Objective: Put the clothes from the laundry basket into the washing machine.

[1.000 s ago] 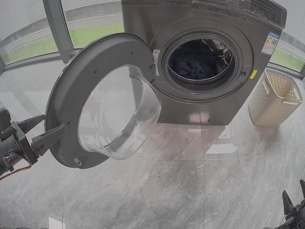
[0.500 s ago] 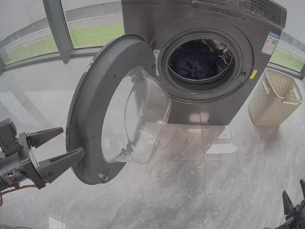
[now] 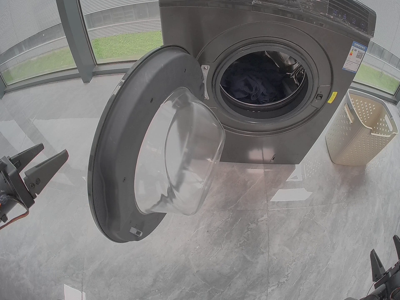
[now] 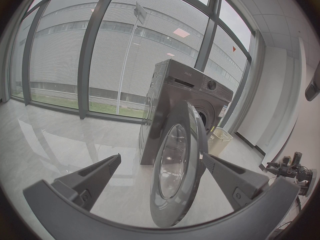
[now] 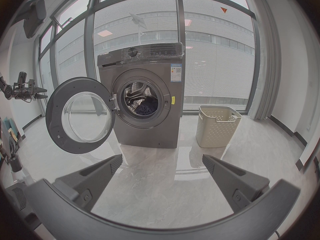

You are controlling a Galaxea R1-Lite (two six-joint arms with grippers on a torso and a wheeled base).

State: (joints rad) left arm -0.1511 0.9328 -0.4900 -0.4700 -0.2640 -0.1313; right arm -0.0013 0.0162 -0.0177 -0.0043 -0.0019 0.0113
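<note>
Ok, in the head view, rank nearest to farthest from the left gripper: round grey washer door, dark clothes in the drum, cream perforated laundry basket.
From the left gripper:
1. Round grey washer door, open, to its right.
2. Dark clothes, inside the drum.
3. Cream perforated laundry basket, far right.

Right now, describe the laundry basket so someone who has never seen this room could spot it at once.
Find the big grey washing machine, its round door swung open. On the floor beside it, on the side away from that door, stands the laundry basket. It is the only cream thing there, a plastic tub with perforated walls.
</note>
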